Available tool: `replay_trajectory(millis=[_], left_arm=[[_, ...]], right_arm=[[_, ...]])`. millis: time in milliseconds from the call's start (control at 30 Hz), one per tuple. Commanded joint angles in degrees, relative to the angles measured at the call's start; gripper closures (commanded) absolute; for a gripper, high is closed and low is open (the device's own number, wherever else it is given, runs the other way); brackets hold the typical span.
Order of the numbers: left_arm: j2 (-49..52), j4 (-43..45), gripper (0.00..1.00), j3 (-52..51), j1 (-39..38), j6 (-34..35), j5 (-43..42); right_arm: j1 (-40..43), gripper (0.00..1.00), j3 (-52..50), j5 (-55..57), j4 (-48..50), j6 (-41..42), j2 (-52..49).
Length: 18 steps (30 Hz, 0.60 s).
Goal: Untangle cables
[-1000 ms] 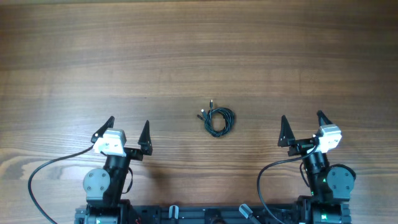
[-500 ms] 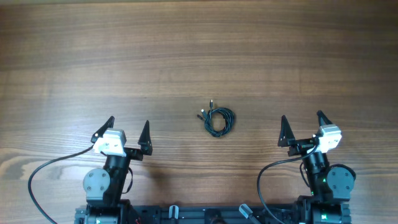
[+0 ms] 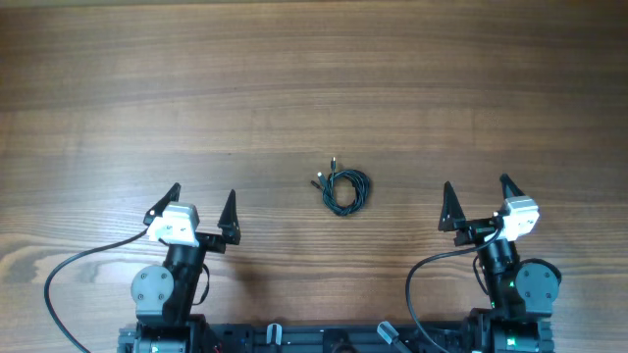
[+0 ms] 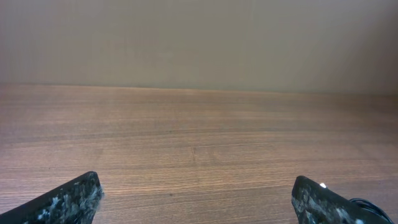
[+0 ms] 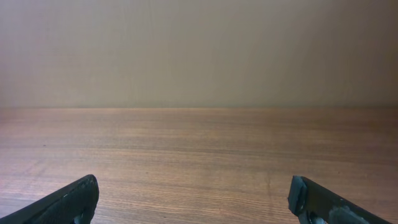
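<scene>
overhead view: the cables (image 3: 342, 189) lie in one small coiled bundle on the wooden table (image 3: 314, 78), midway between its left and right edges and nearer the robot-side edge. left gripper (image 3: 202, 190) and right gripper (image 3: 476, 181) hover by that edge, fingers spread wide, well apart from the bundle.

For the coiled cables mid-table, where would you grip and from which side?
I'd grip the plug ends poking out of the cables at their far-left edge, coming down from above with the left gripper, nearer that side. The coil lies flat on the table; only those ends stick free.
</scene>
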<state>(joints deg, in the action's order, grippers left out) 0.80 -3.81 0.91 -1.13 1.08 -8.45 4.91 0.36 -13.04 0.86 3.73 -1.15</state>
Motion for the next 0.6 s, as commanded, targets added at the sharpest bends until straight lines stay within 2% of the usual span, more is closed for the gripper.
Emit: replay_trajectory(millis=[0,233,467,567], left_arm=[[-0.4,0.2,0.00,-0.6,-0.3,-1.1,0.2],[-0.4,0.2,0.00,-0.6,-0.3,-1.1,2.4],[-0.3,0.4,0.00,-0.6,-0.3,-0.7,0.4],[-0.3,7.6,0.00,-0.6,-0.3,-0.6,-1.2]], right_arm=[[-0.2,0.00,-0.1,0.5,0.1,-0.6,1.0],[-0.2,0.00,-0.1,0.5,0.1,-0.6,1.0],[-0.2,0.00,-0.1,0.5,0.1,-0.6,1.0],[-0.2,0.00,-0.1,0.5,0.1,-0.6,1.0]])
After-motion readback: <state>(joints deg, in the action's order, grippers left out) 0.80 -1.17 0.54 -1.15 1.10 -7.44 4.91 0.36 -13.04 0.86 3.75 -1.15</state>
